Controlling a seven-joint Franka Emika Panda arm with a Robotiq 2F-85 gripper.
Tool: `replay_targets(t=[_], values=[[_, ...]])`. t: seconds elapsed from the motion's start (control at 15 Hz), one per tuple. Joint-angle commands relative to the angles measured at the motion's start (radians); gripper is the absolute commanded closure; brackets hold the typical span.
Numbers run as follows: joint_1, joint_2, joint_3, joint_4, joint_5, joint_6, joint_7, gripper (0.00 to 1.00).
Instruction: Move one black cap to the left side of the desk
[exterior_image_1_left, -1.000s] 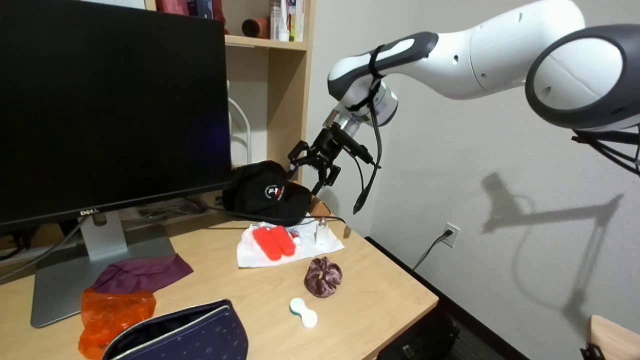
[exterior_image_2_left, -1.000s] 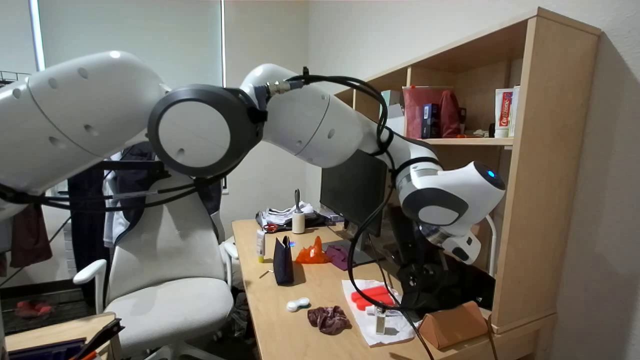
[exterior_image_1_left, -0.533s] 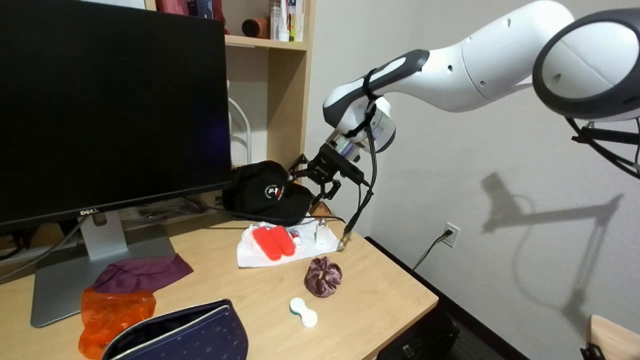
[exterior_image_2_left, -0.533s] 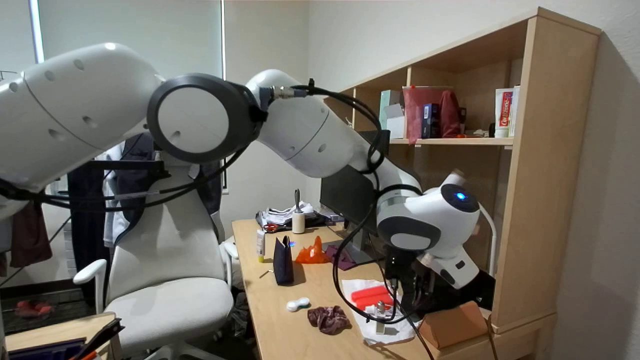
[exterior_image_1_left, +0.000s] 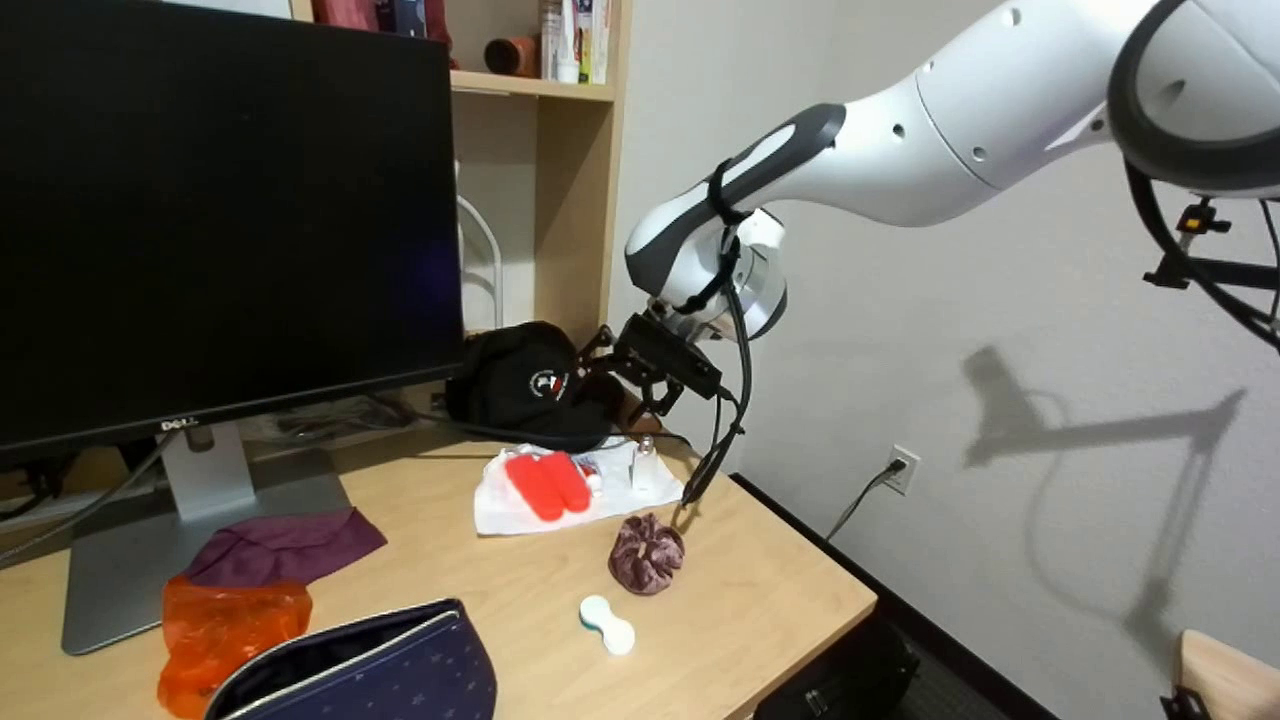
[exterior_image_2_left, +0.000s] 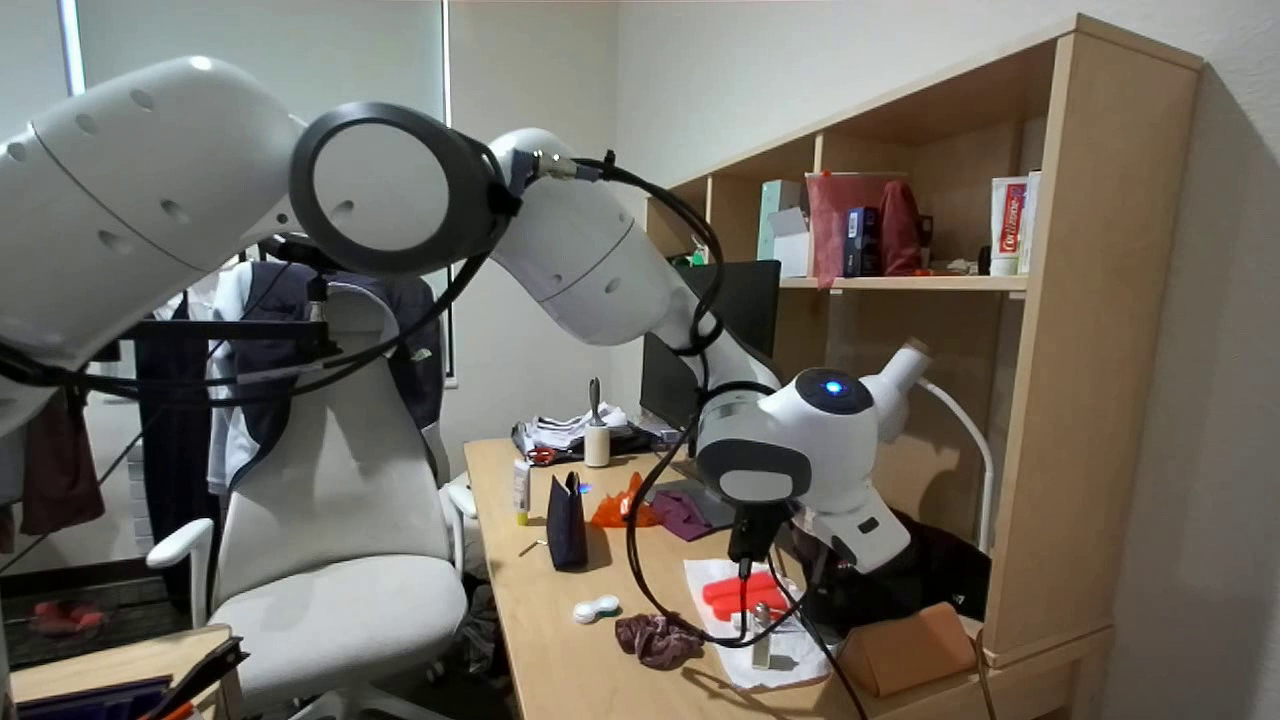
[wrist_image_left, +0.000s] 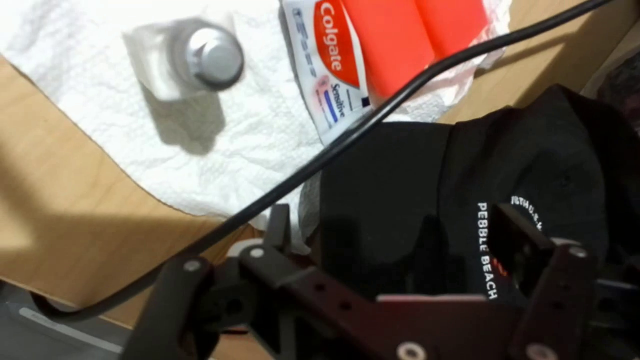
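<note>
I'm holding gripper (wrist_image_left: 395, 225) wide; blk PEBBLE BEACH baseball cap (wrist_image_left: 462, 172) is lying just ahead, nr R rear corner of desk (exterior_image_1_left: 745, 590), brim-to-crown axis running approx. along jaw span.

1. Off-white walls (exterior_image_1_left: 870, 330) show in both exterior views; a power outlet (exterior_image_1_left: 901, 468) sits low, near an angular shadow (exterior_image_1_left: 1100, 425).
2. Below runs a dark baseboard (exterior_image_1_left: 960, 656).
3. In an exterior view, bright strips (exterior_image_2_left: 71, 45) edge a pale blind (exterior_image_2_left: 260, 60).
4. A pale office chair (exterior_image_2_left: 330, 530) stands well apart from a wooden shelf unit (exterior_image_2_left: 1100, 350).
</note>
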Motion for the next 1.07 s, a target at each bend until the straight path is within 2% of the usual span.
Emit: replay_targets(t=[0.0,0.07,0.13,0.47,0.8,0.93,1.0], values=[[0.01,-0.048,0.005,-0.078,0.003,0.049,-0.016,0.0],[0.012,-0.045,0.005,-0.076,-0.002,0.056,-0.024,0.25],[0.013,-0.043,0.007,-0.077,-0.005,0.067,-0.033,0.26],[0.01,-0.042,0.017,-0.081,-0.018,0.099,-0.063,0.61],[0.008,-0.044,0.024,-0.085,-0.02,0.111,-0.086,0.9],[0.009,-0.046,0.024,-0.087,-0.021,0.113,-0.088,0.93],[0.006,-0.045,0.026,-0.085,-0.022,0.106,-0.09,0.62]])
